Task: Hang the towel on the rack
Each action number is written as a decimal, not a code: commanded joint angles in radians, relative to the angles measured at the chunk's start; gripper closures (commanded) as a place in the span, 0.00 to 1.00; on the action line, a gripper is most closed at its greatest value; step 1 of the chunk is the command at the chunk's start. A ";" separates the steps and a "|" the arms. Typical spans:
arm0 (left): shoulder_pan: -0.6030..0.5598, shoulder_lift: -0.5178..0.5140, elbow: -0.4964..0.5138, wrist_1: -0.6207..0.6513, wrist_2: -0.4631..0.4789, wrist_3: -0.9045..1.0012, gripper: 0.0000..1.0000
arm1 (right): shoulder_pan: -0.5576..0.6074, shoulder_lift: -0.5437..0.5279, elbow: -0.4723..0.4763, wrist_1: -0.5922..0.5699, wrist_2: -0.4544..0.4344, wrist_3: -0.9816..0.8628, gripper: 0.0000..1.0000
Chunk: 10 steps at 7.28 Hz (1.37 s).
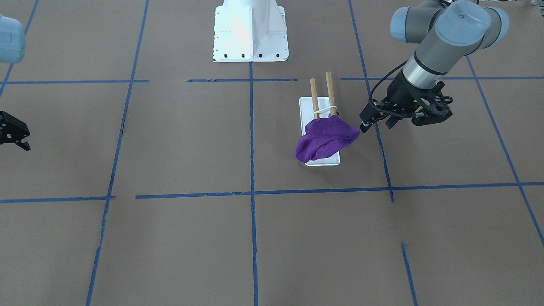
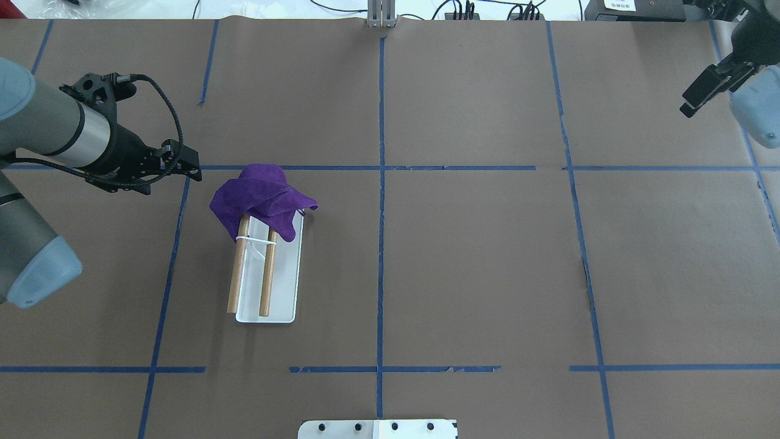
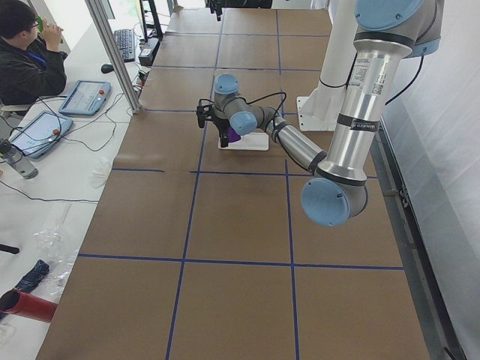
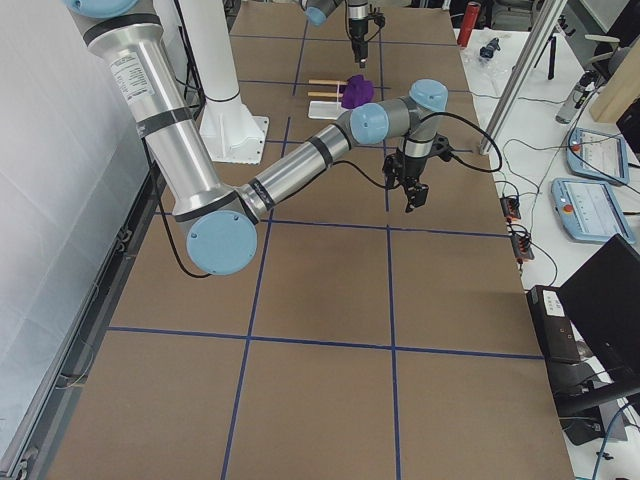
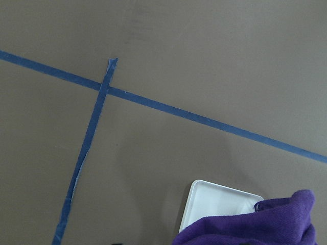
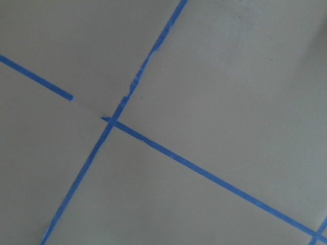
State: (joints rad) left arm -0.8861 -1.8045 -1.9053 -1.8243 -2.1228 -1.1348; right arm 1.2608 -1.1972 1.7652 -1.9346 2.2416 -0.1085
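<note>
Loosely, towel (image 2: 259,192) drapes rack (image 2: 283,286); its far end hidden.

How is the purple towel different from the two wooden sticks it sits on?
The towel is deep purple; the dowels are light brown. The towel is soft and bunched in loose folds; the dowels are straight and stiff. The towel is one piece heaped over one end; the dowels are a pair that run side by side, bare along the rest of their length. What they share: both are held up above the same white base.
</note>
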 commanded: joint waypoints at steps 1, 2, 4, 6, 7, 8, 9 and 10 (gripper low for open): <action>-0.150 0.016 -0.015 0.196 -0.002 0.438 0.00 | 0.093 -0.128 -0.010 0.028 0.004 -0.032 0.00; -0.221 0.019 -0.009 0.288 -0.002 0.698 0.00 | 0.135 -0.189 -0.012 0.034 0.001 -0.124 0.00; -0.395 0.079 0.049 0.321 -0.003 1.044 0.00 | 0.233 -0.315 -0.012 0.039 0.006 -0.186 0.00; -0.570 0.144 0.121 0.322 -0.015 1.314 0.00 | 0.281 -0.433 -0.013 0.119 0.010 -0.183 0.00; -0.641 0.204 0.123 0.323 -0.031 1.363 0.00 | 0.302 -0.491 -0.013 0.170 0.044 -0.174 0.00; -0.693 0.243 0.132 0.321 -0.069 1.365 0.00 | 0.311 -0.516 -0.010 0.174 0.079 -0.154 0.00; -0.730 0.292 0.130 0.307 -0.119 1.366 0.00 | 0.313 -0.524 0.000 0.174 0.081 -0.140 0.00; -0.737 0.309 0.132 0.307 -0.129 1.366 0.00 | 0.315 -0.524 0.008 0.196 0.079 -0.110 0.01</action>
State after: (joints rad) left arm -1.5953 -1.5322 -1.7756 -1.5123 -2.2226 0.2266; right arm 1.5713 -1.7121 1.7634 -1.7586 2.3158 -0.2483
